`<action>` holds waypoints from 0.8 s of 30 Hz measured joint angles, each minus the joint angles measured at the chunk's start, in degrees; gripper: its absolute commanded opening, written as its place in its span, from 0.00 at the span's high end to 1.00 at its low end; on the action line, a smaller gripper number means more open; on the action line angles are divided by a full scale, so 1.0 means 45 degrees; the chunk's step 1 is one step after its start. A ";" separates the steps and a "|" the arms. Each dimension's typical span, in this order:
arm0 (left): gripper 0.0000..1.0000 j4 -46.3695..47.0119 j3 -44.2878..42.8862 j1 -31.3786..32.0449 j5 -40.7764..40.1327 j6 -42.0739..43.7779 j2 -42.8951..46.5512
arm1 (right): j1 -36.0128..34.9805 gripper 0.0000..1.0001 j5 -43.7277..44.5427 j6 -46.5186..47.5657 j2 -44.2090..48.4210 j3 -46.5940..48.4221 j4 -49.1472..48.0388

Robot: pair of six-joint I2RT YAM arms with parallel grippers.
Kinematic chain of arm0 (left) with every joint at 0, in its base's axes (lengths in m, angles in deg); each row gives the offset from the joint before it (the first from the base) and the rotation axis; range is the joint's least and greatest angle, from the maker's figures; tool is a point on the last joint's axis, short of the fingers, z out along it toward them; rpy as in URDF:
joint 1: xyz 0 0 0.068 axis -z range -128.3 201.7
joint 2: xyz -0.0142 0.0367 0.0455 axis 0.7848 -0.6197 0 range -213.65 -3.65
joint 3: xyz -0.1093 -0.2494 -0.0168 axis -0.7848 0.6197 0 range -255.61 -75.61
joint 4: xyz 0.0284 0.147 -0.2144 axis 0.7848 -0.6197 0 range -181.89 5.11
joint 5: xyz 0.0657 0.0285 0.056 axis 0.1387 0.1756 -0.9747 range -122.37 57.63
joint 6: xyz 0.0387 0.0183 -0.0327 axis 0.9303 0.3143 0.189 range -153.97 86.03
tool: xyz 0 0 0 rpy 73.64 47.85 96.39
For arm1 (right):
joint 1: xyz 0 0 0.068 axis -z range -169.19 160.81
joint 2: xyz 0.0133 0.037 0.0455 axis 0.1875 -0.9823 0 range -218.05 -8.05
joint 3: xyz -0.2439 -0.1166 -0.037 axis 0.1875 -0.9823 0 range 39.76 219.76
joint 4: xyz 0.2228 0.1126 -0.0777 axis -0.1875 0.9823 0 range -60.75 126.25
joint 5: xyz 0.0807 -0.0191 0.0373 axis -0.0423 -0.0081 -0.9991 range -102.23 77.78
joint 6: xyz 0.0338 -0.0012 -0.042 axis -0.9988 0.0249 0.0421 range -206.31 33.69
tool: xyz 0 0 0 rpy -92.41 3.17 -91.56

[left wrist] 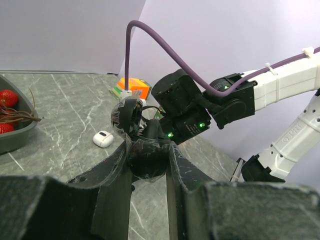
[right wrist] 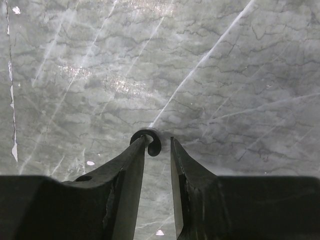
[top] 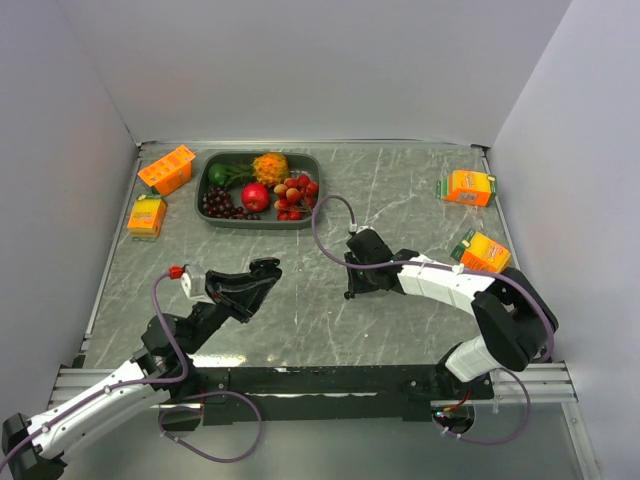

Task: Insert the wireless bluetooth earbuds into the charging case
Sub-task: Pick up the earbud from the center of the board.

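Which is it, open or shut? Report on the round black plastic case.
Open: the round black plastic case, clamped in the left gripper, has its lid tilted up.

left arm (top: 105, 398): reaching from its base toward 2 o'clock in the top view.
left wrist: raised well over the table, camera end toward 7 o'clock.
left gripper (left wrist: 149, 152): closed, both fingers (left wrist: 112, 172) pressing the sides of a black case (left wrist: 146, 160).
right arm (top: 450, 283): bent at the elbow, forearm running toward 10 o'clock.
right wrist: turned downward, nearly straight over the table.
right gripper (right wrist: 159, 144): tips close to the surface, a narrow gap between the two fingers (right wrist: 131, 167), nothing between them.
both grippers: apart, the left one at 9 o'clock of the right one.
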 measured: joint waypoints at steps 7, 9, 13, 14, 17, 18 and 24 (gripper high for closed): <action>0.99 0.0000 0.0000 0.0000 0.0005 -0.0005 -0.0039 | -0.0005 0.64 -0.0058 0.0097 -0.0126 -0.0233 -0.0282; 0.99 0.0005 0.0000 0.0000 0.0005 -0.0005 -0.0039 | -0.0010 0.64 -0.0097 0.0107 -0.0277 -0.0238 -0.0301; 0.99 0.0000 0.0000 0.0000 0.0000 -0.0005 -0.0044 | -0.0039 0.64 -0.0097 0.0107 -0.0554 -0.0243 -0.0457; 0.99 0.0000 0.0000 0.0000 0.0000 -0.0005 -0.0044 | -0.0073 0.64 -0.0102 0.0107 -0.0563 -0.0243 -0.0476; 0.99 0.0000 0.0000 0.0000 0.0000 -0.0005 -0.0044 | -0.0141 0.64 -0.0083 0.0112 -0.0563 -0.0257 -0.0520; 0.99 0.0000 0.0000 0.0000 0.0000 -0.0005 -0.0044 | -0.0175 0.64 -0.0058 0.0112 -0.0563 -0.0262 -0.0534; 0.99 0.0000 0.0000 0.0000 0.0005 -0.0005 -0.0044 | -0.0423 0.65 0.0073 0.0126 -0.0559 -0.0316 -0.0661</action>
